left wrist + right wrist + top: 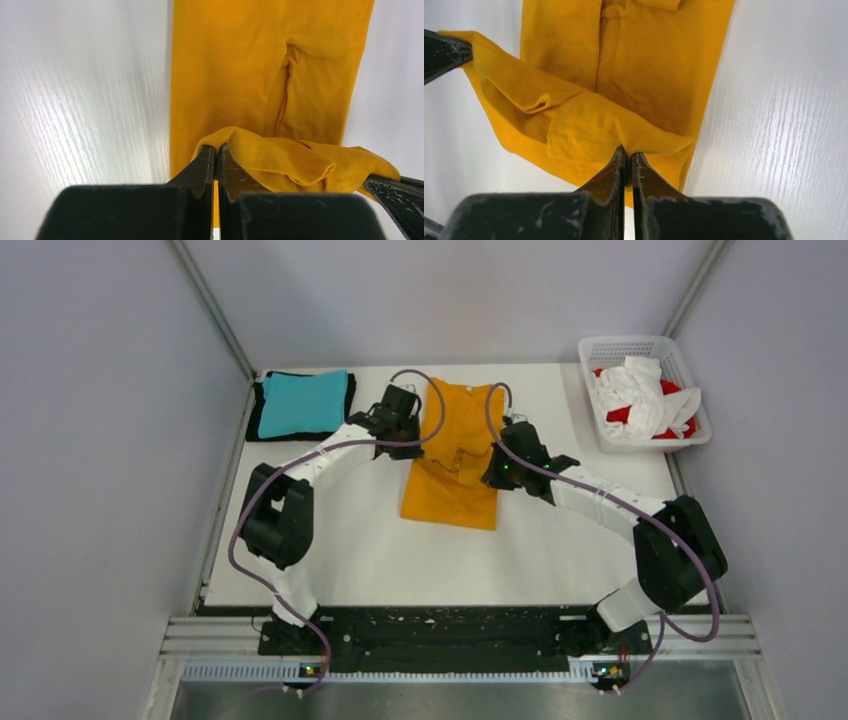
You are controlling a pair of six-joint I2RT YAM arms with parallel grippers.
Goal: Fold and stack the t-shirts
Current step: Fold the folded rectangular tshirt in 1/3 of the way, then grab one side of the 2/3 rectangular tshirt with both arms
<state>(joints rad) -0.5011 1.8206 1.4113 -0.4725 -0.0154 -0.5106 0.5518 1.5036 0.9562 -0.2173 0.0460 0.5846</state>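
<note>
Right, my left pincer (pixel 216 147) was clamped shut on a stitched edge of the orange shirt (pixel 225 65), the cloth bunched at its tips. My right pincer (pixel 625 150) was pinched tight on the same edge at the other corner, so the strip of cloth sagged between the two. Each wrist view caught a black finger of the other pincer at its border, so they were close together.

Below the raised edge, the rest of the orange shirt lay flat on the white table (pixel 400 560) as a long narrow band, sides already turned in. From above, it ran lengthwise down the middle, between my arms.

I judged this the lengthwise fold: one end up, ready to go over the rest. The next move called for both pincers to travel together, level and evenly spaced, lay the edge square on the band, then let go.

Off to the far left, a folded teal shirt (pixel 300 403) sat on a black one (pixel 256 420); that looked like the stack. At far right, the basket (pixel 640 343) held a white shirt (pixel 640 390) and a red one (pixel 620 416), both crumpled.
</note>
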